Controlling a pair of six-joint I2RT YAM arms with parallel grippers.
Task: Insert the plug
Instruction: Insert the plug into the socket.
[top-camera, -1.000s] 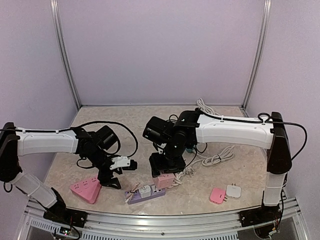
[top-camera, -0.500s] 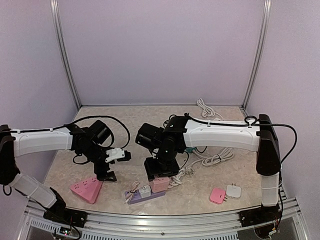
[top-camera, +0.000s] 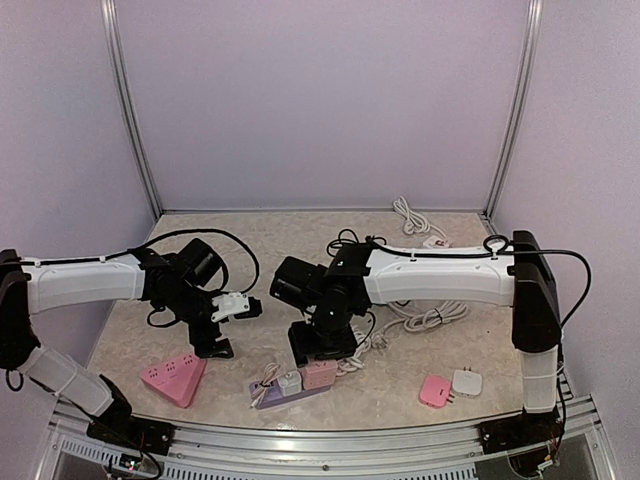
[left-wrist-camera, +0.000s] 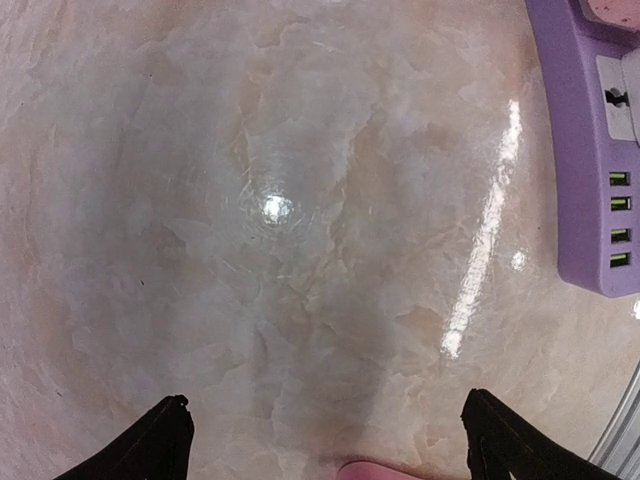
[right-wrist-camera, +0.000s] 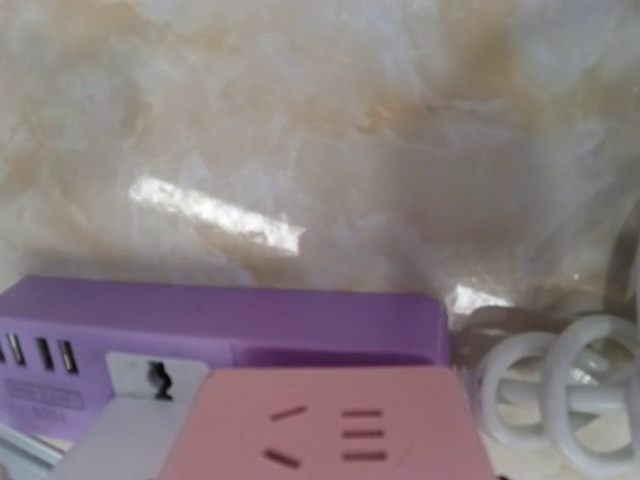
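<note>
My right end effector (top-camera: 320, 358) grips pink plug (right-wrist-camera: 330, 425), held square on purple power strip (right-wrist-camera: 220, 325) beside white adapter (top-camera: 289, 380); seating depth unclear. My left end effector (left-wrist-camera: 328, 445) wide open, empty, hovers over table (left-wrist-camera: 270, 200) beside strip, probably ready to steady it
</note>
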